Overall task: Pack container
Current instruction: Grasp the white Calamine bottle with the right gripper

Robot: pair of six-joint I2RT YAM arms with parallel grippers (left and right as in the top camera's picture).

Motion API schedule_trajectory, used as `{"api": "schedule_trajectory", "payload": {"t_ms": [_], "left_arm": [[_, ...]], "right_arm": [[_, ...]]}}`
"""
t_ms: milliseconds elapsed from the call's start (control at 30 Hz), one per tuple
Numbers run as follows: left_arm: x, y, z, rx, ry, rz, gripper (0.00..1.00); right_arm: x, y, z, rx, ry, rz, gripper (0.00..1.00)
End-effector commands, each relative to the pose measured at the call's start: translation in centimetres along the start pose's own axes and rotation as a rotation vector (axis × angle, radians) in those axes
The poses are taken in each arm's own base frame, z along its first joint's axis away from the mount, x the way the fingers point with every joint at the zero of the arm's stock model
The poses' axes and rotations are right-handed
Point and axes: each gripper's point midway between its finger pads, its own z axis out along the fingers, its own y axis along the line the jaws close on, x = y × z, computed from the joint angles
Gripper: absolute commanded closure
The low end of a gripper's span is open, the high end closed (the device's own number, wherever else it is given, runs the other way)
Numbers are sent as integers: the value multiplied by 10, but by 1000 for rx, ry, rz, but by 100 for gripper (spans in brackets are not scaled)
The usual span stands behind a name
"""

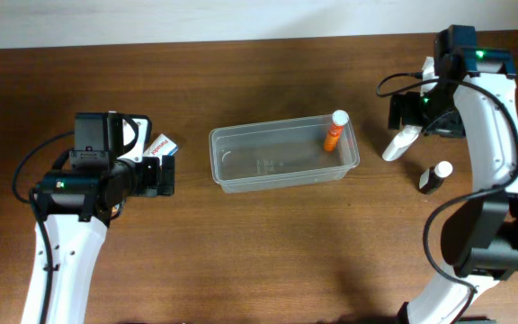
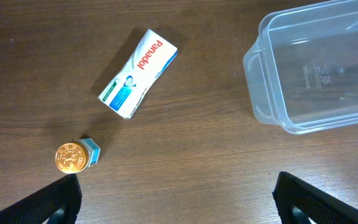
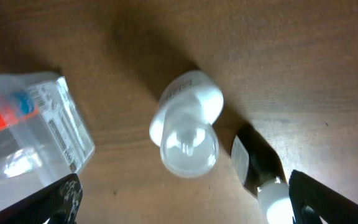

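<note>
Dark wooden table (image 1: 268,247) is occupied by the container (image 1: 241,160), an orange tube (image 1: 333,135) laid inside; the left gripper (image 2: 179,200) and right gripper (image 3: 182,200) are both seen spread wide.

Container (image 1: 241,160): clear, shallow rectangular plastic bin, rounded corners, rimmed, open-topped. Sat upright mid-table (image 1: 241,252), long side running left-right. Held one orange, white-capped bottle (image 1: 333,135) leaning in its far right corner.

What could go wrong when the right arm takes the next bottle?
The white bottle sits near the dark bottle, so the open right gripper might bump the dark one. The orange bottle lies at the right end of the container; a drop there could land on it.
</note>
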Motion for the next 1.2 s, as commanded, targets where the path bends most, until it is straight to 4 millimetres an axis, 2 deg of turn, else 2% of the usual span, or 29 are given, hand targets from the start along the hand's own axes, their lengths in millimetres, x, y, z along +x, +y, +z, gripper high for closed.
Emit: {"api": "schedule_trajectory", "payload": {"t_ms": [0,33,133,200,267,433,600,667,867,967,1167], "left_arm": [[-5,2,-3,-2,-13,7,1],[-5,2,-3,-2,-12,8,1],[-4,2,-3,-2,-6,7,1],[-2,1,-3,-2,-2,7,1],[-2,2,-3,-2,0,7,1],[-2,1,-3,-2,-1,7,1],[-2,1,-3,-2,-1,7,1],[-2,1,-3,-2,-1,7,1],[-2,1,-3,-2,-1,7,1],[-2,2,-3,-2,-1,7,1],[-2,2,-3,-2,-1,7,1]], "right_arm": [[-2,-2,17,-6,26,-1,1],[-2,-2,20,-6,32,-5,1],[-2,-2,27,-5,46,-8,13],[-4,-2,31,-5,47,-7,30],[-5,-3,35,-5,50,-6,38],[-3,-3,47,-3,79,-6,43],[-3,-3,56,-3,94,-6,53],[-4,-3,56,-3,92,-6,62],[-5,-3,56,-3,88,-6,68],[-5,-3,56,-3,88,-6,75],[-5,-3,56,-3,88,-6,79]]}}
